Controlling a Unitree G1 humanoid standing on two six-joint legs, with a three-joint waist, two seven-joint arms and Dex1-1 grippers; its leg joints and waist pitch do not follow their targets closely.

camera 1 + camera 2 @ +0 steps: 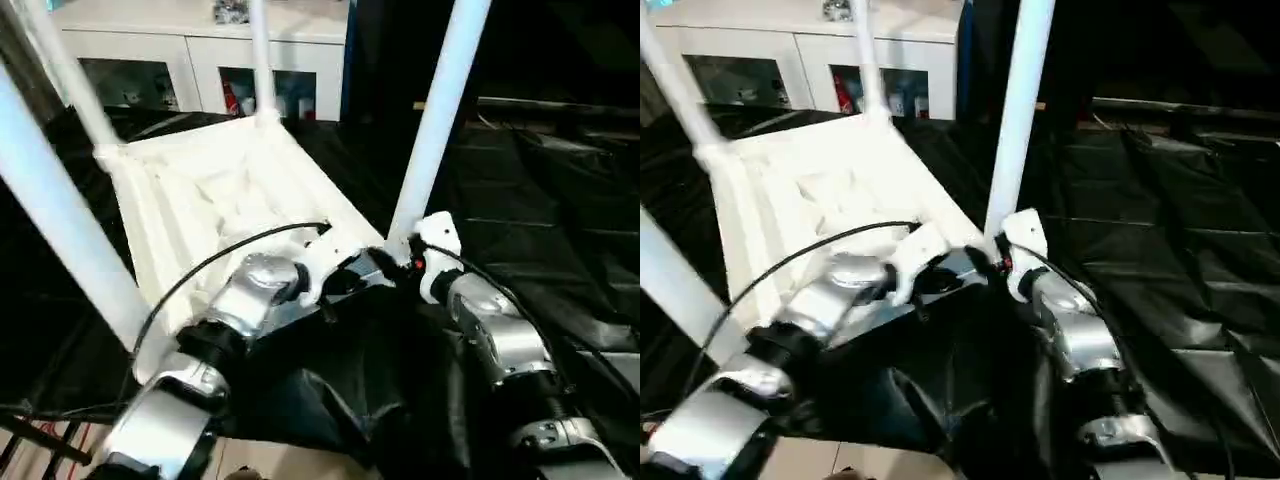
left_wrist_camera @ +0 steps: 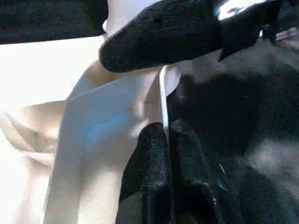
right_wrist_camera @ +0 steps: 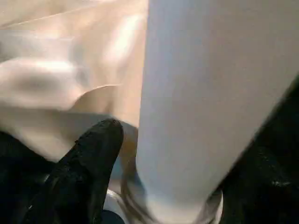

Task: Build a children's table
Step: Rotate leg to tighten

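Note:
The children's table lies upside down: its white ribbed tabletop [image 1: 220, 190] rests on the black-draped work table, and several white legs stand up from the corner sockets. My left gripper [image 1: 350, 282] is at the tabletop's near edge. In the left wrist view its fingertips [image 2: 154, 149] are shut on that thin white rim. My right gripper [image 1: 392, 262] is at the base of the near right leg [image 1: 435, 120]. In the right wrist view one black finger [image 3: 93, 154] stands just off that leg [image 3: 210, 93], so the jaws sit open around it.
Black cloth [image 1: 540, 200] covers the work table and hangs over its near edge below my arms. A white cabinet with glass doors [image 1: 200, 60] stands behind. The near left leg [image 1: 60, 210] rises close to my left forearm.

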